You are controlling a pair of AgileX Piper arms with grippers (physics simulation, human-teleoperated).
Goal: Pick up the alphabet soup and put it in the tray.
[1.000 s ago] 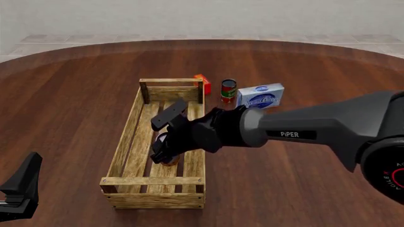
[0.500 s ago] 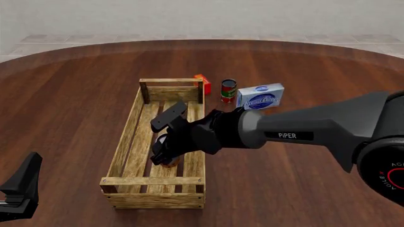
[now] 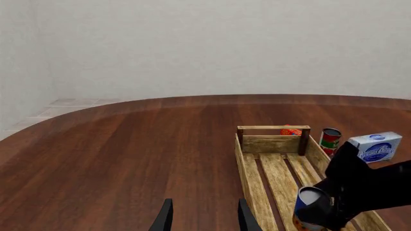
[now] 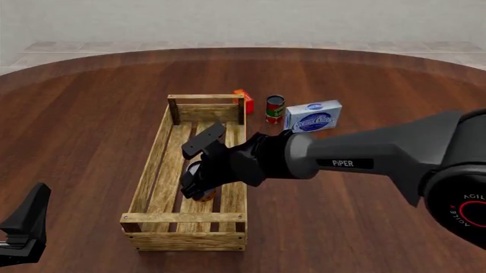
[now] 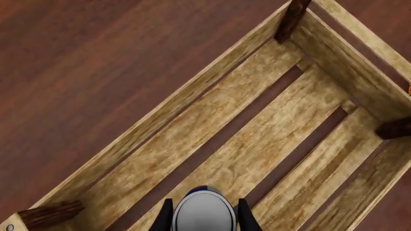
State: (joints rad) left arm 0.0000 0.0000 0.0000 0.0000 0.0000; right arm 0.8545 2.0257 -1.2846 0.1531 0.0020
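Note:
The alphabet soup [image 4: 202, 195] is a small can with a blue label, an orange base and a pale silver top. It stands upright inside the tray [image 4: 152, 165], over the slat floor near the middle. My right gripper [image 4: 196, 183] is shut on it from above. In the right wrist view the silver top of the soup [image 5: 203, 214] sits between the two fingers, with the tray's slats [image 5: 270, 125] below. The left wrist view shows the soup [image 3: 310, 206] held within the tray [image 3: 273, 128]. My left gripper [image 3: 204, 222] stands open with nothing in it, low at the near left [image 4: 27, 224], far from the tray.
Near the tray's far right corner stand a red-and-green can [image 4: 275, 109], a blue-white box [image 4: 313, 115] and a small orange-red box [image 4: 244, 100]. The right arm's grey link [image 4: 365, 153] reaches across the table from the right. Brown wooden tabletop surrounds the tray.
The right gripper has sunk very slightly with the can inside the tray. The left arm has not moved.

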